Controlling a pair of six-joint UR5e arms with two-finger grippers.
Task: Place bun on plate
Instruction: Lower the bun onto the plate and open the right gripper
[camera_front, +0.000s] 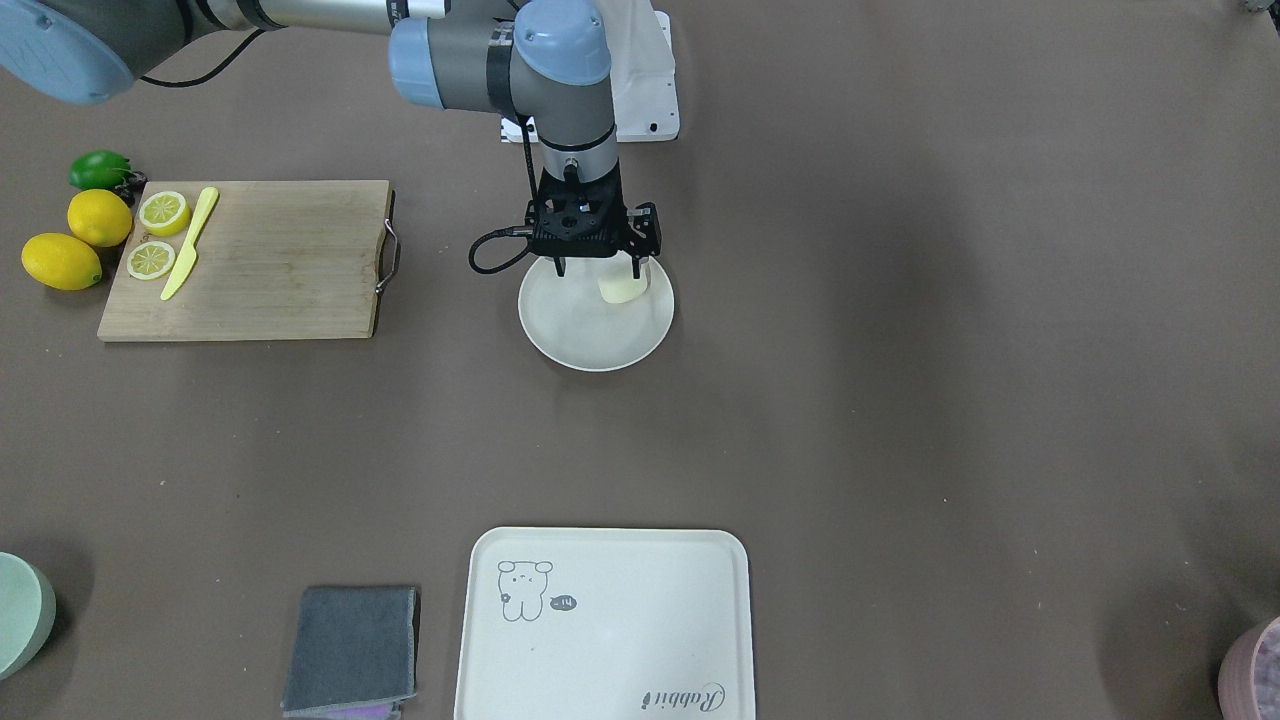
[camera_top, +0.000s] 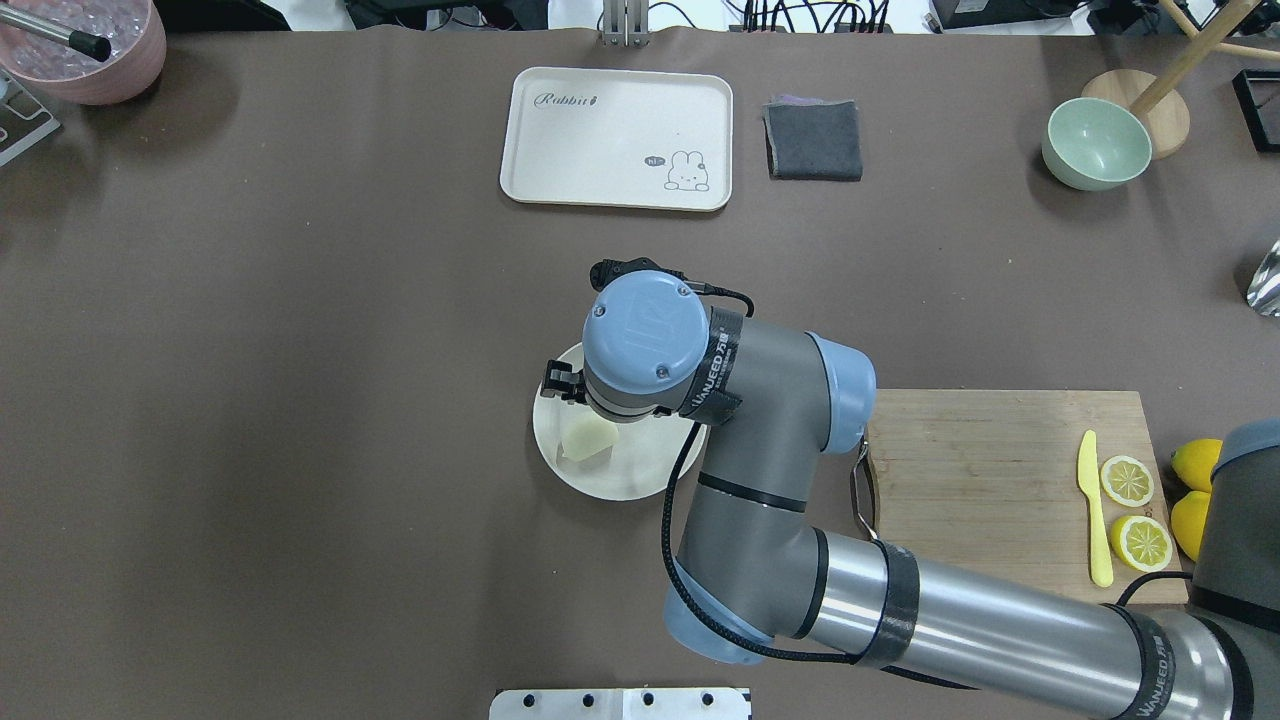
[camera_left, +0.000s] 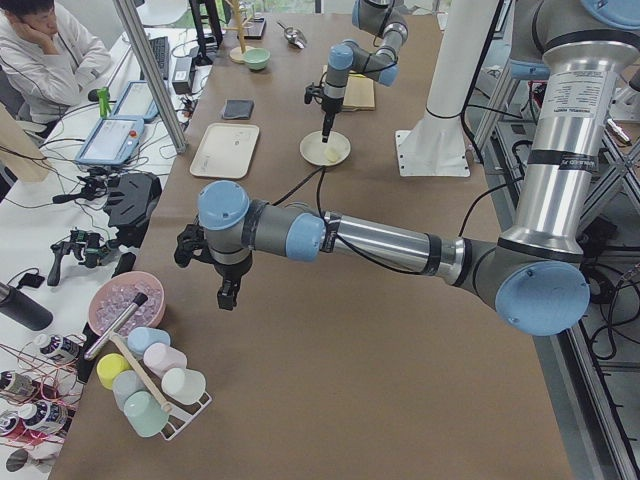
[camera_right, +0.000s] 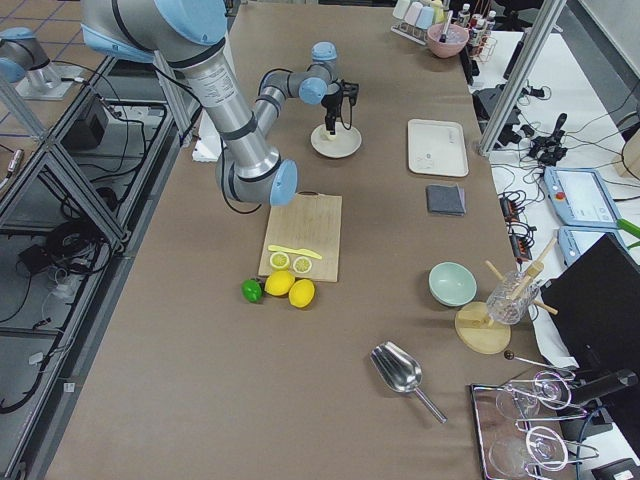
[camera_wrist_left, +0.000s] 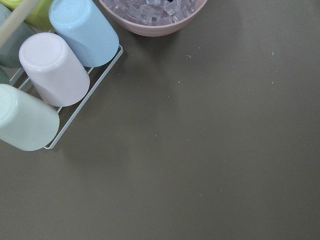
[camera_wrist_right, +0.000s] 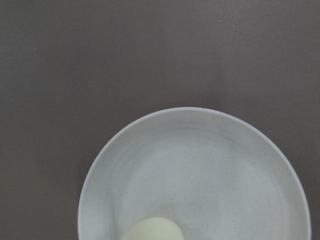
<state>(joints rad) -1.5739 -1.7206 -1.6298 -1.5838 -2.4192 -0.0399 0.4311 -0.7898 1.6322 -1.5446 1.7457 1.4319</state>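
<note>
The round off-white plate sits mid-table. The pale cream bun lies on it, near the rim on the robot's side. My right gripper hangs straight down over the plate, open, its fingers spread wide. One fingertip is just above the bun and the other stands well apart from it. From overhead, the bun shows on the plate beside the wrist. In the right wrist view the bun peeks in at the bottom of the plate. My left gripper shows only in the exterior left view; I cannot tell its state.
A wooden cutting board carries lemon slices and a yellow knife, with whole lemons beside it. A cream tray and a grey cloth lie opposite. A cup rack and a pink bowl are off to the side of my left wrist.
</note>
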